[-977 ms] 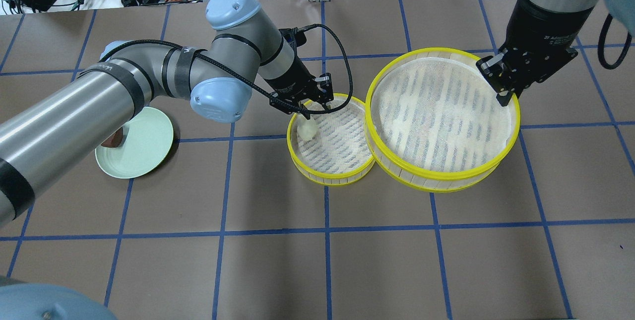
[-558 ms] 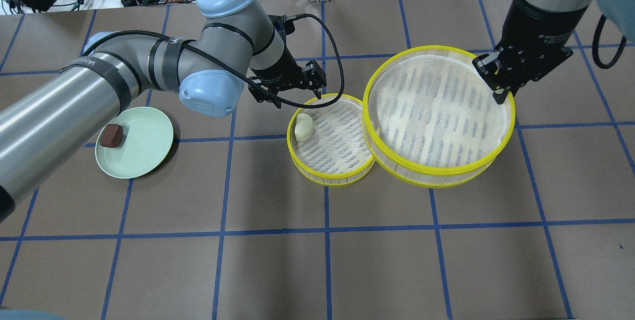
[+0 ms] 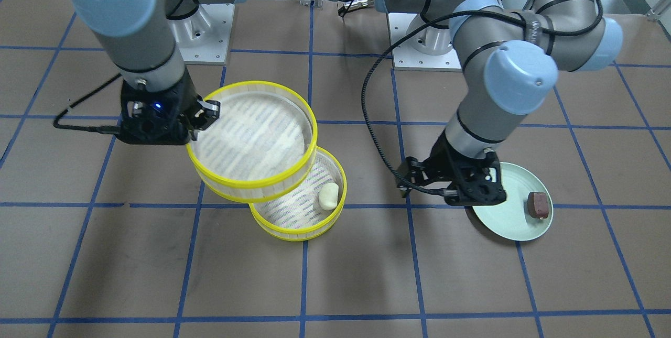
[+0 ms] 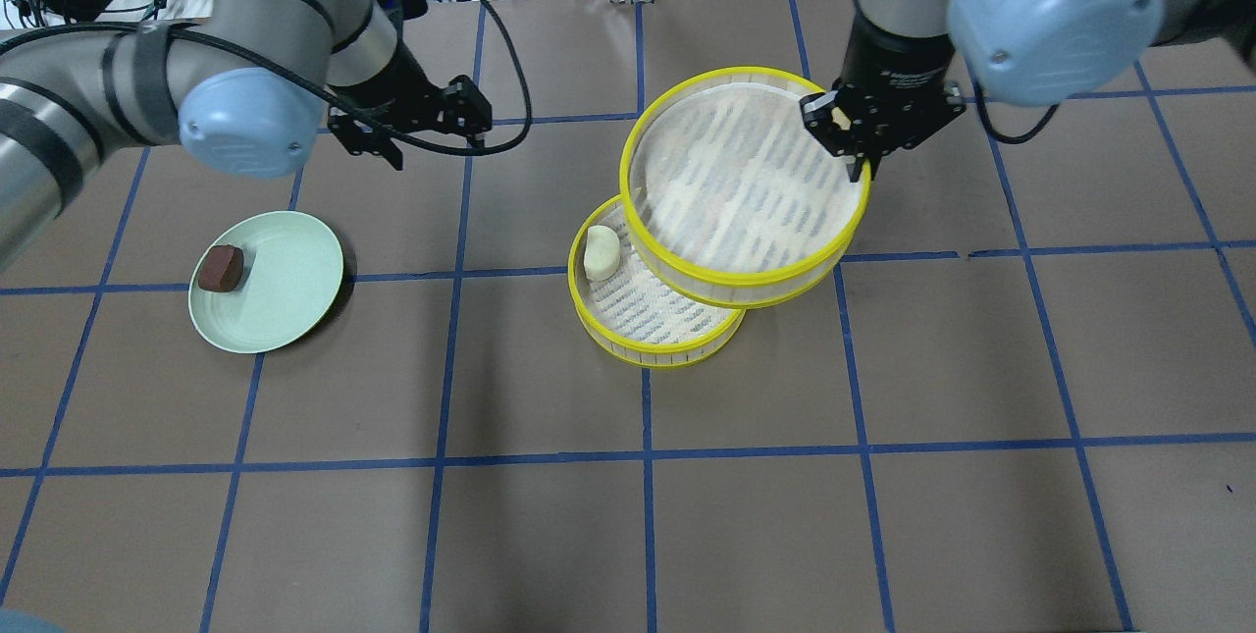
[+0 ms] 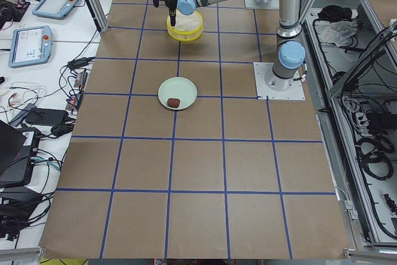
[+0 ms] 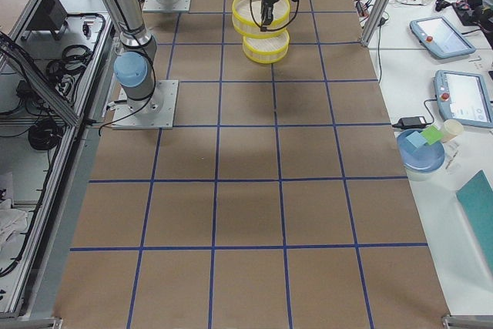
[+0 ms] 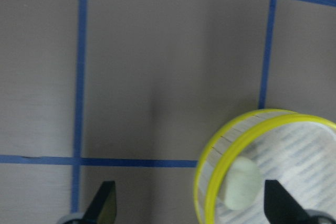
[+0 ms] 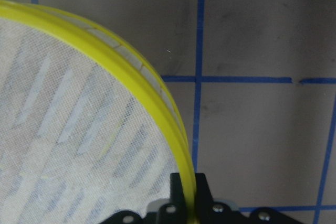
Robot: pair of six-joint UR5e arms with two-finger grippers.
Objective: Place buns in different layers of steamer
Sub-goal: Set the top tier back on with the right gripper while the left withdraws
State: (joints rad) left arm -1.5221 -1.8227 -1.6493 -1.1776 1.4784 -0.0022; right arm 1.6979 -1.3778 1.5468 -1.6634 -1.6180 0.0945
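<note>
I judged the step in hand to be stacking: the right gripper (image 4: 856,154) had its fingers pinched on the yellow rim of the upper tier (image 4: 736,182), which hung raised and covered only the right part of the lower tier (image 4: 643,309) on the table. To do it well, I would have carried the upper tier toward the robot's left until the 2 rims lined up, levelled it, since a 1-point rim grip lets the far side droop, and then lowered it straight down without sliding.

The cream bun (image 4: 601,252) lay on the lower tier's mesh, close against the rim on the robot's left, so that edge needed watching for a pinch. Its long axis ran roughly away from the robot, leaning slightly right at the far end, about parallel to the rim beside it.

The brown bun (image 4: 221,268) sat on the green plate (image 4: 285,290), near its left edge, lying diagonally. The left gripper (image 4: 437,142) hovered between plate and steamer, jaws spread wide with nothing between them.
</note>
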